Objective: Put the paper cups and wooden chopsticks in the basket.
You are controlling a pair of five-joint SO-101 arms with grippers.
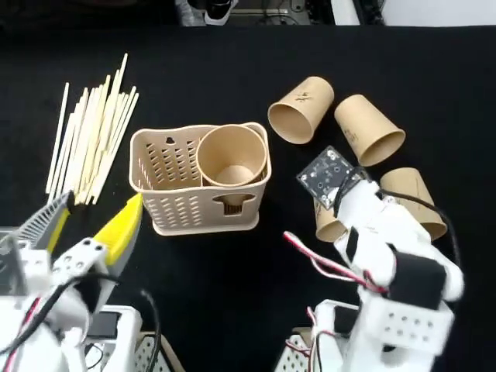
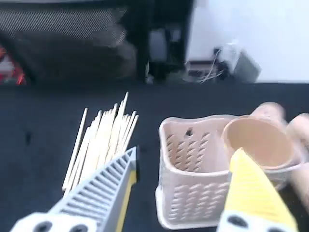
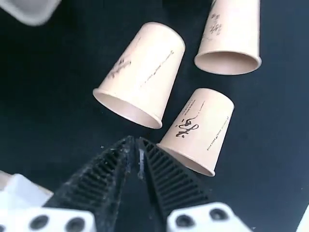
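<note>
One paper cup [image 1: 231, 155] stands in the right half of the basket [image 1: 174, 194], the chopsticks [image 1: 89, 139] lie to its far left, and the left gripper [image 1: 101, 203] hangs spread at its near left, while the right gripper [image 3: 135, 140], pressed together on nothing, hovers by four tipped cups [image 1: 370, 128] on the right.

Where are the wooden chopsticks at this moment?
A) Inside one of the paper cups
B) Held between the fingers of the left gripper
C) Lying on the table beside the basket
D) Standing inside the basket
C: the chopsticks lie in a loose bundle outside the basket, next to it.
</note>
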